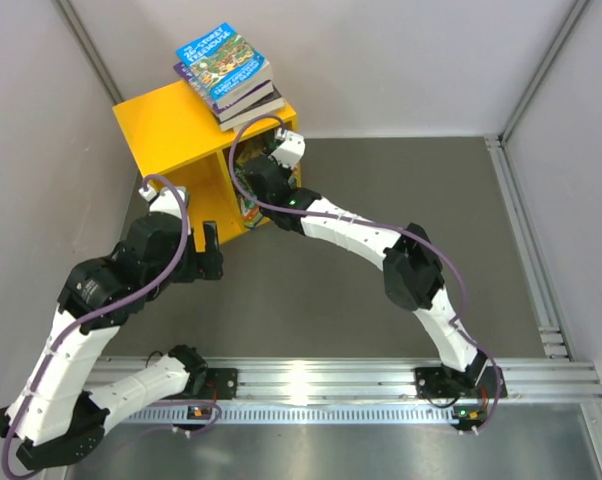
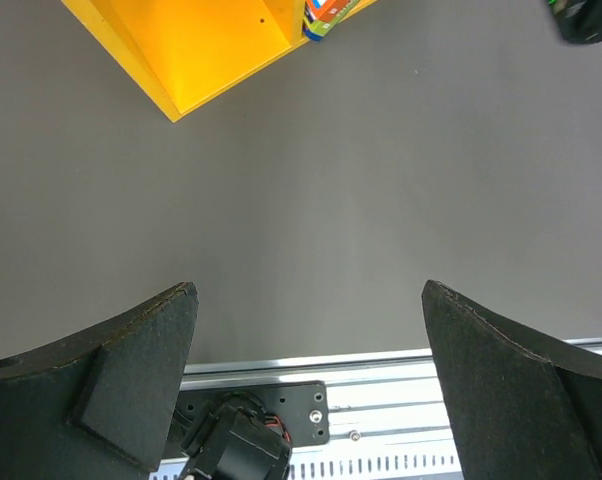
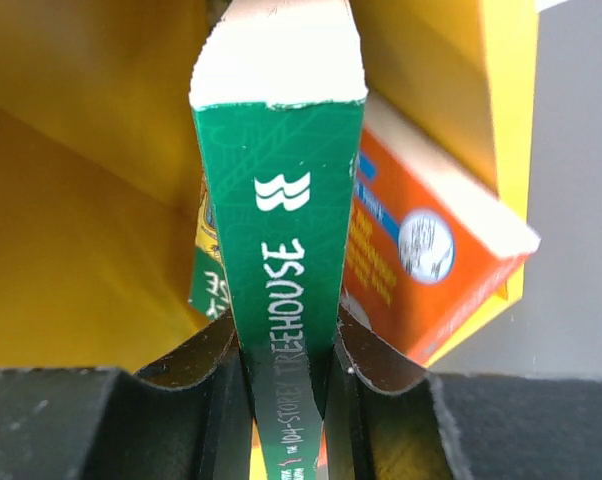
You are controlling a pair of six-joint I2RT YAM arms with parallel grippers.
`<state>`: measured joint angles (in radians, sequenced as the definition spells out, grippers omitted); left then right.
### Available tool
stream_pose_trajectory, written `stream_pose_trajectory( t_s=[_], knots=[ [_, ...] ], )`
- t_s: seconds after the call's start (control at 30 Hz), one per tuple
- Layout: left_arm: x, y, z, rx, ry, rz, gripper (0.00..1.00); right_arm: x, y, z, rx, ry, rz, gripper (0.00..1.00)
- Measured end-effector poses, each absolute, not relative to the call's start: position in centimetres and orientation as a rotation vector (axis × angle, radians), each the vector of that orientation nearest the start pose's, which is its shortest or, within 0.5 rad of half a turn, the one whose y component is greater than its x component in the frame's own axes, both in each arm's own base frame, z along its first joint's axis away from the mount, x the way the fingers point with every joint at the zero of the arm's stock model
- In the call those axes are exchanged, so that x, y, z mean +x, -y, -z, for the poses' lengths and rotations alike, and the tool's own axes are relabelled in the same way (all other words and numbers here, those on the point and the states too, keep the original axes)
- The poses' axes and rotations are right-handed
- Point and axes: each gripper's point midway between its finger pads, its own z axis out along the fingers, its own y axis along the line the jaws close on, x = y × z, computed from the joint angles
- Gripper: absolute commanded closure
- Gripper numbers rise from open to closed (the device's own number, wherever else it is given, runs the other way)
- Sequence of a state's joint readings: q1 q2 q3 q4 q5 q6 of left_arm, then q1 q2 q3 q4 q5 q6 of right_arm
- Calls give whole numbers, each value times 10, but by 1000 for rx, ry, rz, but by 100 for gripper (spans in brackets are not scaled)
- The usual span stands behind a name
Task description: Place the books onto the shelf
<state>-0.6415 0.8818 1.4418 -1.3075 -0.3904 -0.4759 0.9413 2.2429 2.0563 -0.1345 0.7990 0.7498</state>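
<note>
**Top external view.** The yellow shelf point(image 1: 176, 130) stands at the far left of the grey desk point(image 1: 381, 200), with its open side facing the arms. A stack of books point(image 1: 226, 65) lies flat on the shelf's top panel, a blue cover uppermost. The right arm point(image 1: 351, 235) reaches into the compartment on the right of this view. The left gripper point(image 1: 211, 255) hangs above the desk, just in front of the shelf and apart from it.

**Left wrist view.** The left gripper's jaws stand wide, with nothing between them and only bare desk below. A corner of the shelf appears at the upper left, and the edge of a book point(image 2: 326, 15) shows beside it. A metal rail point(image 2: 381, 375) crosses the bottom of the view.

**Right wrist view.** The right gripper point(image 3: 286, 390) is clamped narrowly on the spine of a green book point(image 3: 286, 250), which it holds upright inside the compartment. An orange book point(image 3: 421, 270) leans just to its right, against the yellow wall. Part of another book point(image 3: 209, 285) shows behind it on the left.
</note>
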Motion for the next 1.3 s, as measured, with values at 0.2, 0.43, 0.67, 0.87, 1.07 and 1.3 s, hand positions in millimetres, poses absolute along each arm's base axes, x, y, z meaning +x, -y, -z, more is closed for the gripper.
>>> stream_pose_trajectory(
  t_s=[0.2, 0.43, 0.67, 0.87, 1.07, 1.3],
  knots=[
    [174, 70, -306, -4, -2256, 155, 1, 445, -455, -208, 362, -1817, -433, 89],
    [171, 72, -308, -21, -2237, 194, 1, 442, -455, -204, 383, -1813, -462, 64],
    [168, 73, -302, -38, -2244, 219, 1, 429, -474, -209, 319, -1857, -548, 0],
    [169, 75, -302, -53, -2241, 232, 2, 414, -468, -203, 245, -1934, -553, 0],
    [171, 79, -301, -72, -2238, 255, 2, 392, -431, -167, 157, -2085, -424, 0],
    [171, 83, -300, -79, -2246, 277, 3, 359, -385, -171, 97, -2167, -366, 0]
  ],
)
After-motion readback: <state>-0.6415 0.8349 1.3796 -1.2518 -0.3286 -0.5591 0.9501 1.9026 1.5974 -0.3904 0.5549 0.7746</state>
